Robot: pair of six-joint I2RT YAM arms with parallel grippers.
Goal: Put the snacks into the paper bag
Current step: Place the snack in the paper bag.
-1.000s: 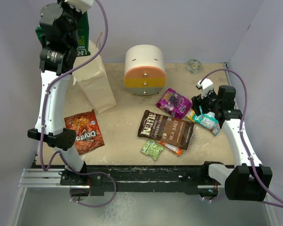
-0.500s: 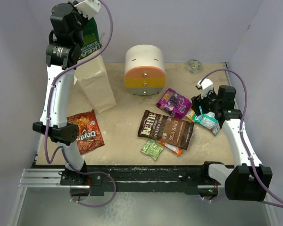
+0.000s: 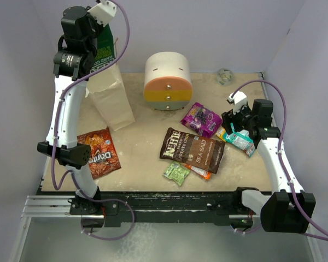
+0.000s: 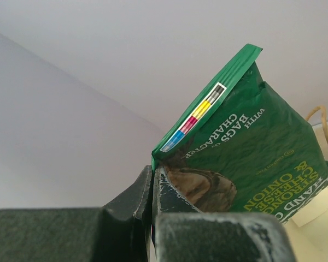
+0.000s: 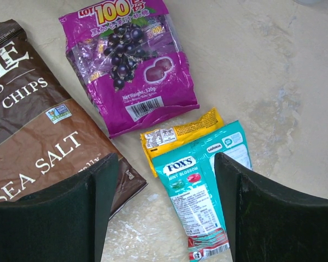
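My left gripper (image 4: 153, 180) is raised high at the back left and is shut on a corner of a green snack packet (image 4: 246, 153). That packet (image 3: 105, 48) hangs over the top of the cream paper bag (image 3: 112, 98), which stands upright. On the table lie a red Doritos packet (image 3: 98, 152), a brown chips bag (image 3: 192, 149), a purple packet (image 3: 202, 118), a lime-green packet (image 3: 176, 172) and a small orange one (image 3: 200, 172). Over the teal packet (image 5: 199, 191) and a yellow-orange packet (image 5: 180, 134), my right gripper (image 5: 167, 158) hovers open with nothing between its fingers.
A round white container (image 3: 168, 81) with pastel drawers stands at the back centre. At the back right corner lies a small clear object (image 3: 225, 75). Pale walls close in on the left, back and right. The arm bases line the near edge.
The left arm has swung right with the green packet, bringing it over the paper bag's top. The right arm has stayed in place.
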